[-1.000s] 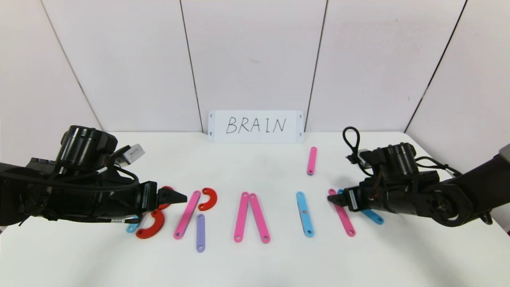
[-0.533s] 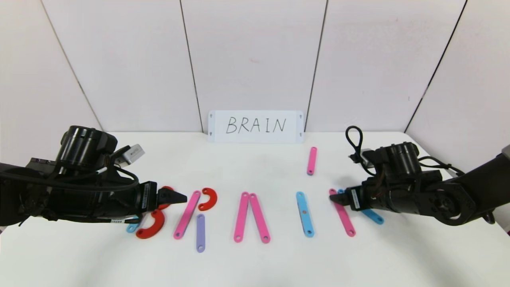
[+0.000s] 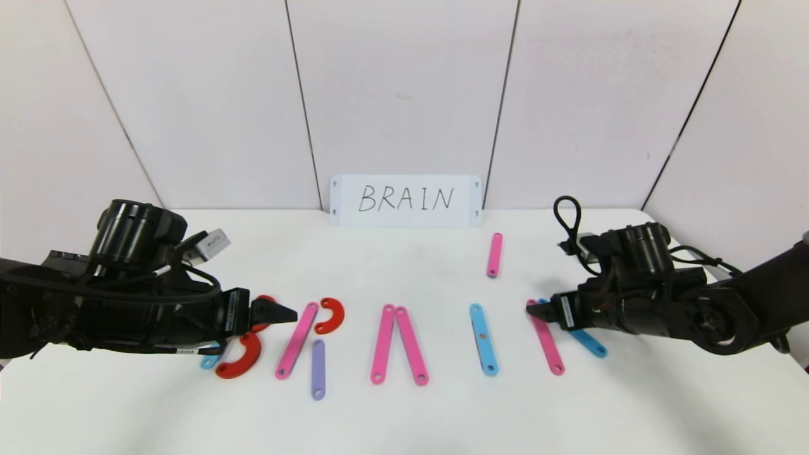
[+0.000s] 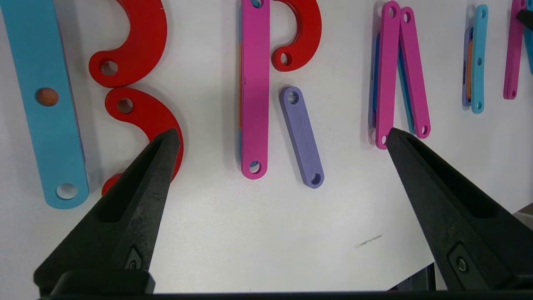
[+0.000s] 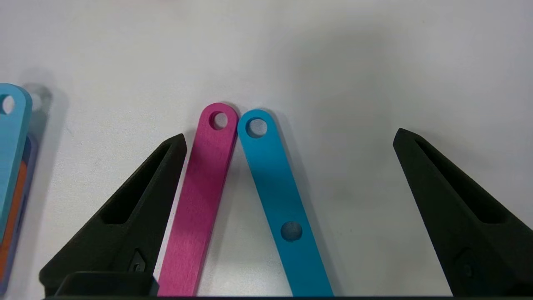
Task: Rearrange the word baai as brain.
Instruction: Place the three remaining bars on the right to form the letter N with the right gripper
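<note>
Item: pink bar (image 5: 202,200) and blue bar (image 5: 277,196), last-letter group; a V is formed, holed ends touching at the apex, which lies ahead of the tips.

Right gripper (image 5: 289,139): jaws spread wide, nothing held. Both bars are straddled, the pink one just inside one finger (image 5: 137,196), the blue one nearer the middle of the gap. Long axes run roughly along the fingers' own line, diverging back toward the wrist.

Spare pink bar (image 3: 494,254): lies apart, beyond the right fingertips; judged the piece still wanted for the N. The right arm is nearer.

Left gripper (image 4: 281,135): jaws likewise apart, empty, hovering over the R's purple bar (image 4: 301,136).
</note>
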{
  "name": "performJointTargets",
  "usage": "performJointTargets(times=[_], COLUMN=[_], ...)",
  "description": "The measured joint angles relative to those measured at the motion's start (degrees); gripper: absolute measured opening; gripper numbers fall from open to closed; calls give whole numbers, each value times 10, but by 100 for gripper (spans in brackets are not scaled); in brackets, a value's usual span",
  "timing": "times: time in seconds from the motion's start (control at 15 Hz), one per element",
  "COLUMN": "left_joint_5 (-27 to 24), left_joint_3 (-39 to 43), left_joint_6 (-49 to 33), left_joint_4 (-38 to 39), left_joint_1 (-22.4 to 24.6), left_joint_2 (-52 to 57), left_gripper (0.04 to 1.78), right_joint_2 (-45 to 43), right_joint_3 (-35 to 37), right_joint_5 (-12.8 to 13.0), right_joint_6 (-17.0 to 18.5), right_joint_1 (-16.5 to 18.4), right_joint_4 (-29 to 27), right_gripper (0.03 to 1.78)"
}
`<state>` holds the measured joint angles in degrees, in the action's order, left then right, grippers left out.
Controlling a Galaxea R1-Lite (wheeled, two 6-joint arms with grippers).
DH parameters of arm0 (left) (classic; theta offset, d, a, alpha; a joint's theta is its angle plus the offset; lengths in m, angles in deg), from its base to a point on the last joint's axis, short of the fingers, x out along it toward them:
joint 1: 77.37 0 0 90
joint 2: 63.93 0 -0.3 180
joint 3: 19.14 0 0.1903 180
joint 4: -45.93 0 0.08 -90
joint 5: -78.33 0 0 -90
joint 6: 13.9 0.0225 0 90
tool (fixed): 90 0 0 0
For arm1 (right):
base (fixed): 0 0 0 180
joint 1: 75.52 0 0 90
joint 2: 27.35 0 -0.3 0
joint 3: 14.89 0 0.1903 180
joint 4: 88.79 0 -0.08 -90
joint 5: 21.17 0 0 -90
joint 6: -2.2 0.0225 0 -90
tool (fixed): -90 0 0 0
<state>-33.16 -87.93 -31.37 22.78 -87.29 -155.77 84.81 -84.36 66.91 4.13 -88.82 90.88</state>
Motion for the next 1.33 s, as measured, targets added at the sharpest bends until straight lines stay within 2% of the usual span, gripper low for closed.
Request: performJointTargets(times=[0.27, 0.73, 0.87, 1.13, 1.33], left_joint_5=[0, 0, 0, 0, 0], left_joint_3=[0, 0, 0, 0, 0], left_joint_6=[0, 0, 0, 0, 0], left_joint_4=[1, 1, 1, 1, 1], left_joint_1=[0, 0, 0, 0, 0], left_joint_2=[-1, -2, -2, -2, -2], left_gripper=[174, 174, 174, 174, 174], right_joint_2=[1, 76, 108, 153, 174], right_joint_3=[-47, -224, -263, -306, -321], right_joint_5=[6, 95, 120, 124, 125], right_joint_6=[15, 102, 115, 116, 119], right_joint_1=[-22, -75, -82, -85, -85], right_joint_4=[-9, -81, -88, -89, -87], right_gripper=[173, 173, 173, 172, 153])
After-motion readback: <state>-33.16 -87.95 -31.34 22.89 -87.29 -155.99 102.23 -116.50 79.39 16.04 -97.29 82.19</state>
